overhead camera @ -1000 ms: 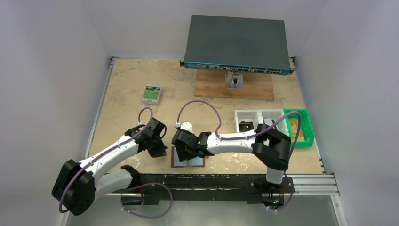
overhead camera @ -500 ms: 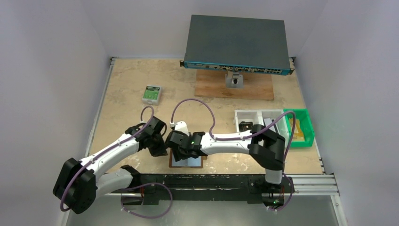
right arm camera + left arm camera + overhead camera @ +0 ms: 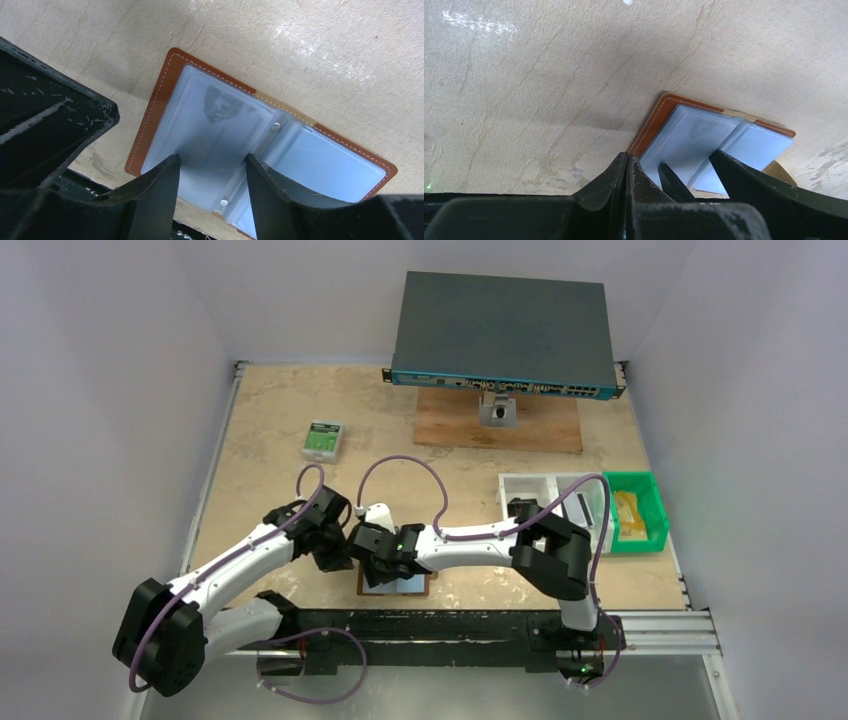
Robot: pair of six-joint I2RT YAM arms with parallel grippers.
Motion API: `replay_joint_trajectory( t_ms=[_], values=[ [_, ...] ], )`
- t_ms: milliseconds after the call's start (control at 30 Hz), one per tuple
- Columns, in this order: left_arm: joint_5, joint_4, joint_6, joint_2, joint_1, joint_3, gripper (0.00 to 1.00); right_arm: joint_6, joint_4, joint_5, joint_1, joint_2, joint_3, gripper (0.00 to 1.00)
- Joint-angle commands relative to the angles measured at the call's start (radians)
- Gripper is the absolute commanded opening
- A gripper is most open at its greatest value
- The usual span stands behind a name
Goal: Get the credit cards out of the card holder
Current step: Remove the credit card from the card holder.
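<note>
A small green-and-white box (image 3: 323,440) sits on the left of the table (image 3: 270,410). The left gripper (image 3: 626,162) has its fingers pressed together on nothing. It hangs just beside the card holder (image 3: 325,160), which lies open and flat near the table's front edge, pale pockets up. The right gripper (image 3: 210,167) is spread over one pocket, where a card (image 3: 220,125) shows faintly through. A white tray (image 3: 525,485) and a green bin (image 3: 635,476) stand well to the right.
</note>
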Motion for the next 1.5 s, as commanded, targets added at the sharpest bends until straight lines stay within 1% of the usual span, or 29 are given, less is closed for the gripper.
replay_joint_trajectory(
  t_ms=[0, 200, 300, 467, 733, 867, 967, 1167, 1333, 1467],
  values=[
    [0.032, 0.036, 0.024, 0.006, 0.007, 0.017, 0.0, -0.022, 0.025, 0.006, -0.004, 0.033, -0.045, 0.46],
    [0.113, 0.099, 0.059, 0.065, 0.005, 0.009, 0.0, -0.034, 0.151, -0.05, -0.048, -0.017, -0.168, 0.24],
    [0.13, 0.117, 0.067, 0.078, 0.004, 0.007, 0.0, -0.048, 0.2, -0.087, -0.062, -0.035, -0.214, 0.18],
    [0.147, 0.139, 0.08, 0.116, -0.005, 0.016, 0.0, -0.053, 0.307, -0.165, -0.089, -0.066, -0.284, 0.15],
    [0.171, 0.196, 0.084, 0.198, -0.055, 0.03, 0.0, -0.054, 0.446, -0.255, -0.133, -0.114, -0.375, 0.14],
    [0.167, 0.2, 0.068, 0.224, -0.072, 0.035, 0.0, -0.061, 0.527, -0.296, -0.159, -0.135, -0.419, 0.14],
    [0.167, 0.214, 0.046, 0.223, -0.073, 0.022, 0.0, -0.073, 0.542, -0.296, -0.177, -0.147, -0.416, 0.17],
    [0.163, 0.228, 0.008, 0.192, -0.074, -0.003, 0.0, -0.077, 0.478, -0.296, -0.18, -0.197, -0.372, 0.36],
    [0.167, 0.246, -0.004, 0.184, -0.073, -0.021, 0.0, -0.067, 0.371, -0.249, -0.18, -0.228, -0.33, 0.45],
    [0.175, 0.261, -0.004, 0.167, -0.073, -0.023, 0.0, -0.046, 0.309, -0.198, -0.18, -0.279, -0.315, 0.47]
  ],
)
